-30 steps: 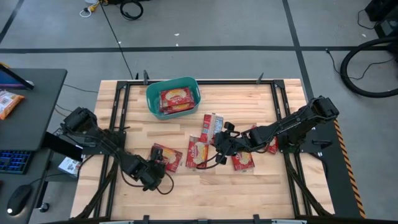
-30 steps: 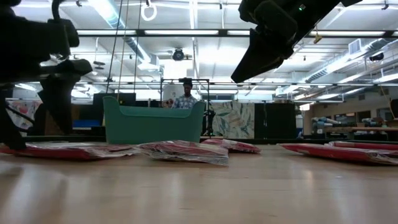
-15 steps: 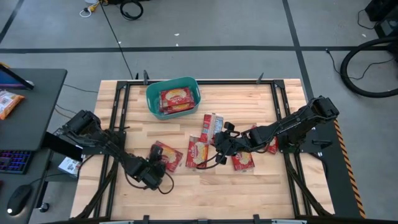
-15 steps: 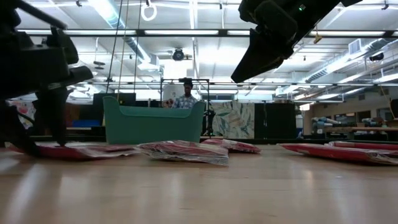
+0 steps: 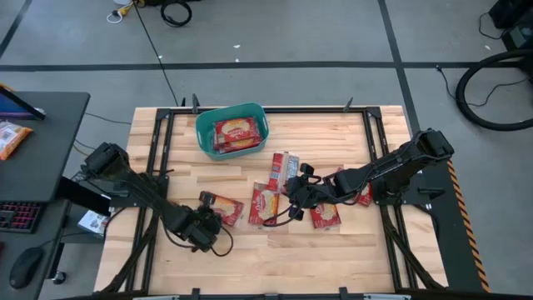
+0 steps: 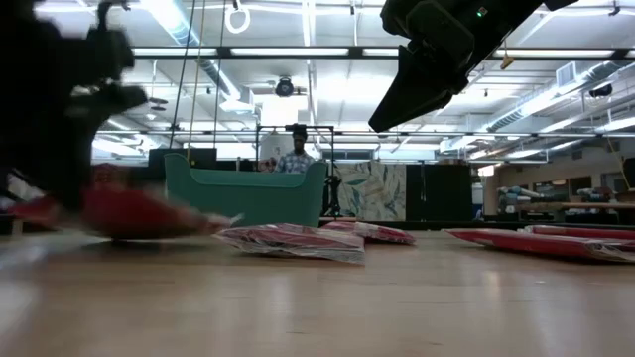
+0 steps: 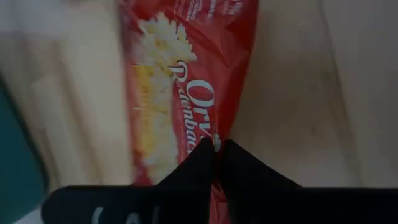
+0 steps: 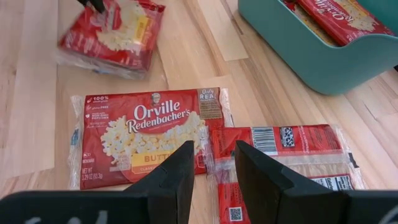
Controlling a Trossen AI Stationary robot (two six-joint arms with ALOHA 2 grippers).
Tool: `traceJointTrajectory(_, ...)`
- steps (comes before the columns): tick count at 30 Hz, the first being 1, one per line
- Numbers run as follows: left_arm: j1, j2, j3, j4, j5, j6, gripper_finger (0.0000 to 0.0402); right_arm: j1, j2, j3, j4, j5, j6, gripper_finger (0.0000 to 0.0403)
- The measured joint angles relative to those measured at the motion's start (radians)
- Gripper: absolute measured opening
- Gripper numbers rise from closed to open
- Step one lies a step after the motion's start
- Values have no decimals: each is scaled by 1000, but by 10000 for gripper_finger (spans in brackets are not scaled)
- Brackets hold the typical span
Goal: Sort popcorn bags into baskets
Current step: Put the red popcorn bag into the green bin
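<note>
My left gripper [image 5: 205, 223] stands near the table's front left, shut on a red popcorn bag [image 5: 225, 207], which fills the left wrist view [image 7: 180, 74] and is blurred in the low view [image 6: 134, 210]. My right gripper [image 5: 293, 197] hangs open above the middle of the table, over two flat bags [image 8: 140, 134] [image 8: 280, 149]. More bags lie flat on the wood [image 5: 265, 206] [image 5: 286, 169] [image 5: 326, 215]. The teal basket [image 5: 205, 133] stands at the far edge with two bags [image 5: 236, 132] lying in it. My left gripper pinches the bag's near-left end [image 7: 202, 134] between its two fingertips. The fingers come slanting down from the table's near left. The held end is raised off the wood and the bag tilts; whether its far end [image 6: 213, 223] touches the table, I cannot tell.
Black frame rails [image 5: 158, 150] run along the table's left and right sides. An orange snack bag [image 5: 12, 137] lies on the dark desk beyond the left edge. A person [image 6: 298, 154] stands in the room behind the basket. Bare wood [image 5: 275, 254] lies along the near edge.
My left gripper has come down onto the bag's near-left end, shut on it and started upward. That end of the bag has come off the table and the bag has tilted. My right gripper has kept still.
</note>
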Motion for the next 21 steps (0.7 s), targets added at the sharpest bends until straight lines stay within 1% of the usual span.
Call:
traceJointTrajectory(5, 40, -89, 88, -78, -58, 15, 21, 0, 0, 0, -1, 0, 0, 121)
traceJointTrajectory(8, 74, -132, 146, -105, -124, 53, 19, 0, 0, 0, 0, 0, -5, 121)
traceJointTrajectory(11, 134, -162, 192, -116, -205, 106, 22, 0, 0, 0, -1, 0, -7, 121)
traceJointTrajectory(13, 185, -173, 206, -115, -246, 157, 23, 0, 0, 0, -1, 0, -8, 121)
traceJointTrajectory(15, 251, -174, 210, -109, -261, 223, 22, 1, 0, 0, -1, 0, -8, 121)
traceJointTrajectory(19, 425, -173, 199, -88, -258, 331, 23, 2, 0, 0, -1, 0, -8, 121)
traceJointTrajectory(21, 517, -173, 187, -55, -235, 384, 23, 2, 0, 0, -1, 0, -8, 121)
